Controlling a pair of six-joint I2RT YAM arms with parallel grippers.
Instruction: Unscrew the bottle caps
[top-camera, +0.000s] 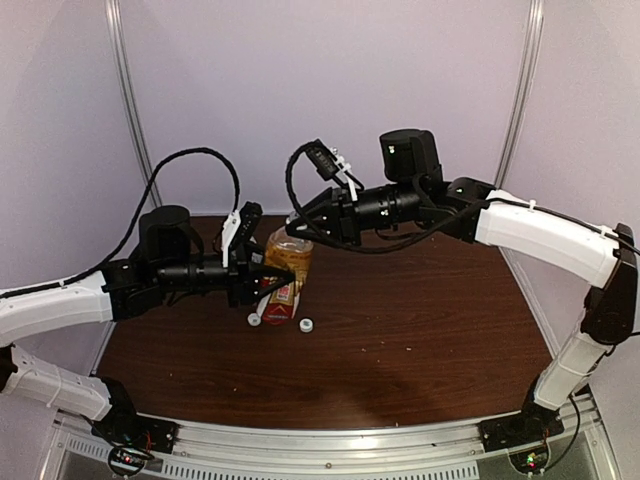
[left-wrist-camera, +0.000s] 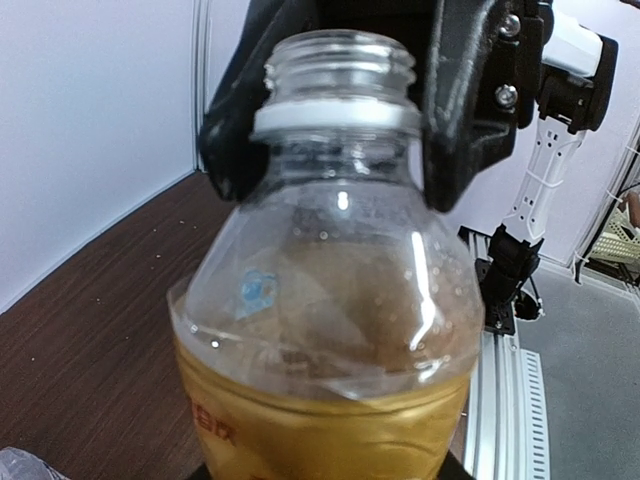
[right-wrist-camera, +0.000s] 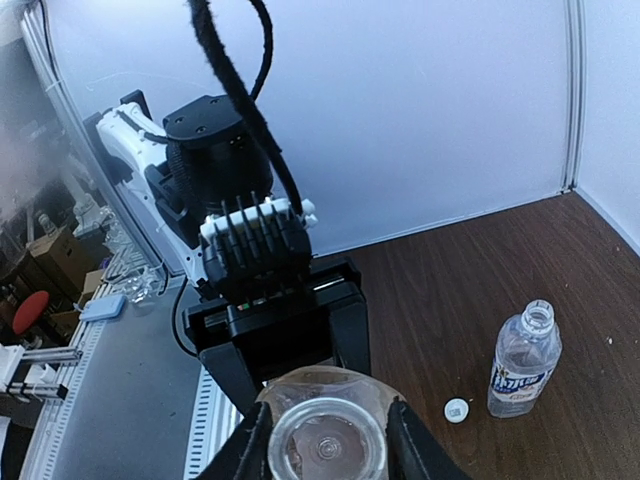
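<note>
Pale walls (top-camera: 400, 80) back a dark brown bench (top-camera: 420, 330). The left hand (top-camera: 262, 283) is clamped on the body of the amber bottle (top-camera: 288, 258), holding it left of the bench's middle. The right hand (top-camera: 300, 232) sits at that bottle's top, its fingers (right-wrist-camera: 415, 450) drawn in on either side of the neck. Whether they press on it I cannot tell. Between them the mouth is bare: the threads are exposed and only a white ring (left-wrist-camera: 335, 115) sits below them, with no cap on.

Further out, a first cap (top-camera: 254, 321) and a second cap (top-camera: 306, 325) lie loose on the bench near the bottle's base, on the side toward the near edge. The clear bottle (right-wrist-camera: 525, 360) stands upright on the bench, apart from both hands. Its mouth is open too, and a cap lies just beside it.

I judge both caps to be off already, so the unscrewing looks done. What is left is to set the amber bottle down and let go.
</note>
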